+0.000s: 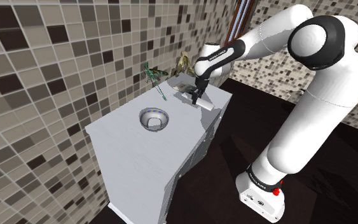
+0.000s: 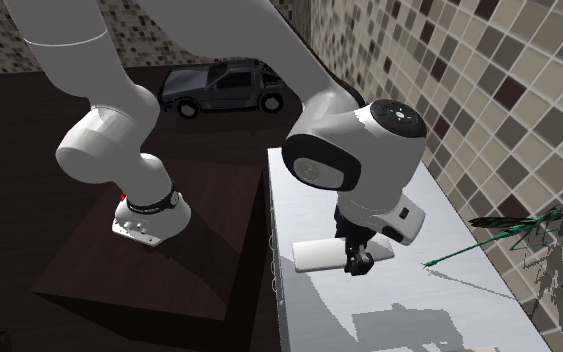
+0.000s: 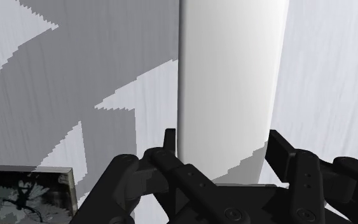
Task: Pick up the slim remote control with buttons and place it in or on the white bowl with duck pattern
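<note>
Remote control [image 3: 231, 76]: drawn plain white, a long slim slab with rounded long edges. No buttons can be made out. It lies near the tabletop's [image 1: 133, 143] edge on the stand's side, between the pincer's fingers.
Pincer [image 2: 357, 262]: closed on the remote control, with one black finger [image 3: 171, 149] against each long side. It points straight down from the wrist.
Grip point: in the second exterior view the hold sits off the middle, nearer one end, and the longer part sticks out toward that view's left.
Lift: the views do not settle whether the remote control is clear of the tabletop or touching it.
Weight: probably light, so little squeeze should be needed.
Stiffness: it looks rigid and should neither bend nor crush between the fingers.
Surface: smooth and featureless, so likely slick. It could slide or swivel in the grip.
Best hold: across the narrow width on the two long sides, close to the middle for balance. With the present off-centre hold, the free end may droop during a quick swing.
Fragility: low, though a drop from height could send it skidding off the edge.
Bowl [image 1: 154, 119]: pale with a blue-marked rim, open and empty. It stands on the same tabletop, well apart from the remote control, toward the shoulder view's left. No duck pattern is legible.
Fit: the slab will probably rest slanted against the rim, not flat.
Dragonfly figure [image 2: 514, 232]: near the wall, beside the likely carry path.
</note>
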Motion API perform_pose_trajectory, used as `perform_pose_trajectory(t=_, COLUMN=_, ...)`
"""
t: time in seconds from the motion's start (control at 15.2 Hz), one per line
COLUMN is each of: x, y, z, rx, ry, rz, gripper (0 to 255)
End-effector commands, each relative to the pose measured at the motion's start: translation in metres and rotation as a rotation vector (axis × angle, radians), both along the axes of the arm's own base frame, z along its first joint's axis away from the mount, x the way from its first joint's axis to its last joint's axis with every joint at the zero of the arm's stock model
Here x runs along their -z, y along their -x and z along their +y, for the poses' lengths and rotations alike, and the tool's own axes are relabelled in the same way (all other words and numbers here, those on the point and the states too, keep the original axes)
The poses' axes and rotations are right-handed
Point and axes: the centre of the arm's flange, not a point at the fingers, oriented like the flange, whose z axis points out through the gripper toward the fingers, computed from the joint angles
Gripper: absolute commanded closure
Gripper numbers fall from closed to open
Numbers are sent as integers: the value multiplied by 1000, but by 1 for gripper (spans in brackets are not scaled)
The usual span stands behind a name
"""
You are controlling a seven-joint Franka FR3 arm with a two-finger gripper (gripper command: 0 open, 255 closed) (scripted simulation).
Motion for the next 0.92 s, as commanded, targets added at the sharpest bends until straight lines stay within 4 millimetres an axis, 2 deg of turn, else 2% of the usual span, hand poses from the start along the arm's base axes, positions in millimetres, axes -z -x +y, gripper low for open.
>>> perform_pose_trajectory(t=0.0, x=-4, y=-5, z=19, rx=0, ry=0, rz=0, gripper=255)
perform_pose_trajectory(t=0.86, x=-6, y=-58, z=183, rx=0, ry=0, rz=0, gripper=255)
